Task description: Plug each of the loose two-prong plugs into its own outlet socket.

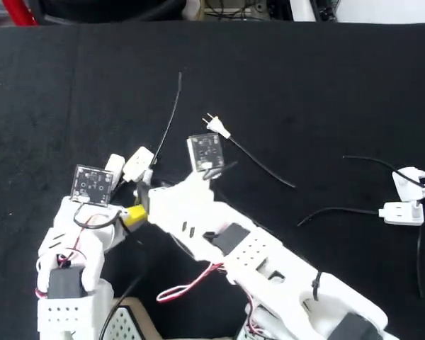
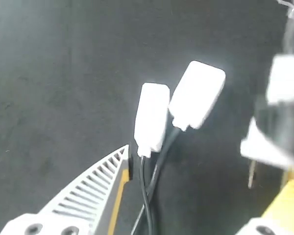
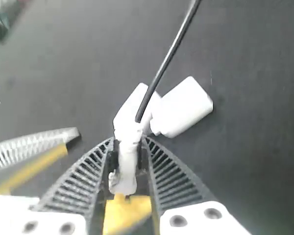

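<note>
Two white outlet sockets (image 1: 114, 166) (image 1: 138, 163) lie side by side at the table's left, with black cords running toward the front from them. In the left wrist view these sockets (image 2: 151, 117) (image 2: 196, 95) sit just ahead of my left gripper (image 2: 201, 171), which is open with the cords between its fingers. My right gripper (image 3: 128, 142) is shut on a white two-prong plug (image 3: 123, 161) and hovers close in front of the sockets (image 3: 137, 105) (image 3: 182, 107). A second loose plug (image 1: 214, 126) with a black cord lies at mid-table.
At the right edge lie three more white plug or socket pieces (image 1: 402, 212) (image 1: 412, 177) with black cords. A thin black cord (image 1: 171, 117) trails toward the back of the black table (image 1: 71, 92). The two arms are close together near the sockets.
</note>
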Action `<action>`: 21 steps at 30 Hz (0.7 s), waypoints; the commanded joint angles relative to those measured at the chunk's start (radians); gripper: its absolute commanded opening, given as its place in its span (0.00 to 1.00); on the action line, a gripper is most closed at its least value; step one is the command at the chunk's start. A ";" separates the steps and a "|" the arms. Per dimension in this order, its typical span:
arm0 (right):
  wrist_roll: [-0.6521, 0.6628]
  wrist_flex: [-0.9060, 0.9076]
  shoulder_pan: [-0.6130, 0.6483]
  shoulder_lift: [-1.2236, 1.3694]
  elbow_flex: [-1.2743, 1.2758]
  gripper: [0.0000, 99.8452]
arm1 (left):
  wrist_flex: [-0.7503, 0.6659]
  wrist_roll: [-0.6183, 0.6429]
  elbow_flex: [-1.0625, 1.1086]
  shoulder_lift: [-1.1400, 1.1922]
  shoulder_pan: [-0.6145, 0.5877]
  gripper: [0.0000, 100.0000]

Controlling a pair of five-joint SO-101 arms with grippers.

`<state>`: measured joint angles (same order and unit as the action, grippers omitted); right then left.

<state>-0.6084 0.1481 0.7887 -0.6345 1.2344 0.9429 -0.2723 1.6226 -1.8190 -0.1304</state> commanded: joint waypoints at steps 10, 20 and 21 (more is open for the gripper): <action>0.046 0.287 0.031 -0.027 -0.176 0.01 | -0.087 0.044 0.005 -0.006 -0.047 0.46; 0.130 0.502 0.037 -0.027 -0.272 0.01 | -0.152 -0.029 0.059 -0.006 -0.045 0.46; 0.149 0.519 0.046 -0.027 -0.278 0.01 | -0.152 -0.031 0.059 -0.006 -0.045 0.46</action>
<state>-0.5010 0.6068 0.8025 -0.6483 1.0058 0.8278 -0.2954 1.6747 -1.8144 -0.1596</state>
